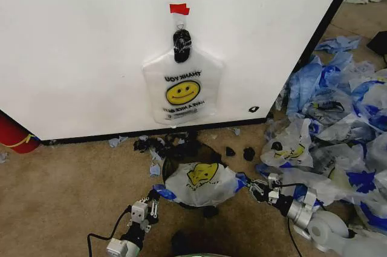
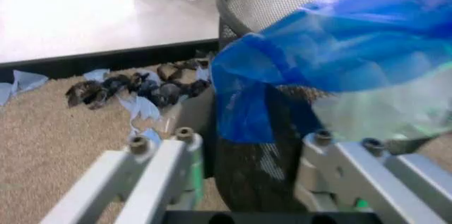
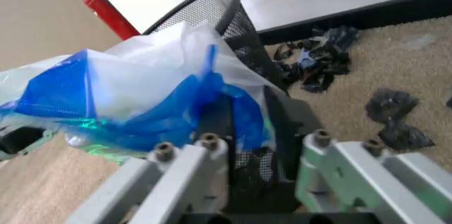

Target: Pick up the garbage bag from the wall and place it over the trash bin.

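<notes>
The garbage bag (image 1: 199,182), translucent white with a yellow smiley face, lies draped across the top of the black wire-mesh trash bin (image 1: 181,161). Its blue handles stick out to both sides. My left gripper (image 1: 155,198) sits at the left handle (image 2: 244,97). In the left wrist view that gripper (image 2: 247,128) is open, with the blue plastic hanging loose between its fingers. My right gripper (image 1: 256,186) is at the right handle (image 3: 233,110). It is open too (image 3: 249,123), fingers either side of the blue plastic. The bin's mesh wall (image 3: 244,28) stands just beyond.
A second smiley "THANK YOU" bag (image 1: 181,91) hangs on the white wall from a hook under red tape (image 1: 179,8). Many blue-and-white bags (image 1: 338,118) are piled at the right. Dark scraps (image 1: 158,143) lie by the wall base, and a red cylinder (image 1: 13,133) stands far left.
</notes>
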`<state>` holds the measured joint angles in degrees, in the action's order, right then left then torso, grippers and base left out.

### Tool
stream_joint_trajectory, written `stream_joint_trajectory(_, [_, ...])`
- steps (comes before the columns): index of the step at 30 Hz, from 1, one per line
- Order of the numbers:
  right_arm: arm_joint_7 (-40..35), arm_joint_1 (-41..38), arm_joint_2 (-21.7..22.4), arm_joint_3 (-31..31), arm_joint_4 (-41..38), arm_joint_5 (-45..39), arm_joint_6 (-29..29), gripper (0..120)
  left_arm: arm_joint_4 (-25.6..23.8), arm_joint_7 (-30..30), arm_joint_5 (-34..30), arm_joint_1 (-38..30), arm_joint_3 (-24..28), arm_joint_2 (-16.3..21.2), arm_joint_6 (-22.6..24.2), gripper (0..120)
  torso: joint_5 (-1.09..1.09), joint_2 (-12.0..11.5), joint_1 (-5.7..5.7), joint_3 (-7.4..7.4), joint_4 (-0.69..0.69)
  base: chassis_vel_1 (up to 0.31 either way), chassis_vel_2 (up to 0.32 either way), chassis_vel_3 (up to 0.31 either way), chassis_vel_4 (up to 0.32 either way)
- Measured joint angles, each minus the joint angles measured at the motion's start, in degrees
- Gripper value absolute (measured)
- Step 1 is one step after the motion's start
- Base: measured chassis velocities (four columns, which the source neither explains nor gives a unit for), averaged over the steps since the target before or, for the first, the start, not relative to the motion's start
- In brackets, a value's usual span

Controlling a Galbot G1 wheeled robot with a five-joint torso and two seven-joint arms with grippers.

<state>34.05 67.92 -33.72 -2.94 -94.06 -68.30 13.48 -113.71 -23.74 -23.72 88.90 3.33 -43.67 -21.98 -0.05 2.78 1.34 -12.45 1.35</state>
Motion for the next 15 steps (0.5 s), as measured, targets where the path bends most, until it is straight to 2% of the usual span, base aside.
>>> stream_joint_trajectory(1, [0.00,0.00,0.00,0.00,0.00,0.00,0.00,20,0.00,0.00,0.00,0.00,0.00,0.00,0.00,31,0.00,0.00,0.00,0.00,0.00,0.000,0.000,0.000,0.000])
stream_joint_trajectory(3, [-0.14,0.11,0.11,0.17,-0.27,0.30,0.00,27,-0.46,0.23,0.11,1.07,-0.44,0.30,0.02,38,-0.02,0.00,0.00,0.00,0.00,0.000,0.000,0.000,0.000])
stream_joint_trajectory(5, [-0.37,0.42,0.38,0.49,-0.75,0.65,0.00,36,-1.04,0.55,0.72,2.90,-1.35,0.55,0.02,49,-0.01,0.00,0.00,0.00,0.00,0.000,0.000,0.000,0.000])
stream_joint_trajectory(8, [-0.42,0.67,0.71,0.82,-1.04,0.89,0.00,43,-1.34,1.01,1.29,4.34,-2.07,0.63,-0.09,56,-0.01,0.00,0.00,0.00,0.00,0.000,0.000,0.000,0.000])
stream_joint_trajectory(13, [-0.42,1.46,1.86,1.85,-1.82,1.32,0.15,66,-1.91,1.83,2.89,7.46,-3.40,0.53,-0.79,77,-0.01,0.00,0.00,0.00,0.00,0.000,0.000,0.000,0.000])
stream_joint_trajectory(15, [-0.43,1.57,1.97,1.97,-1.93,1.45,0.19,67,-1.94,1.85,3.08,7.71,-3.57,0.45,-0.87,80,-0.01,0.00,0.00,0.00,0.00,0.000,0.000,0.000,0.000])
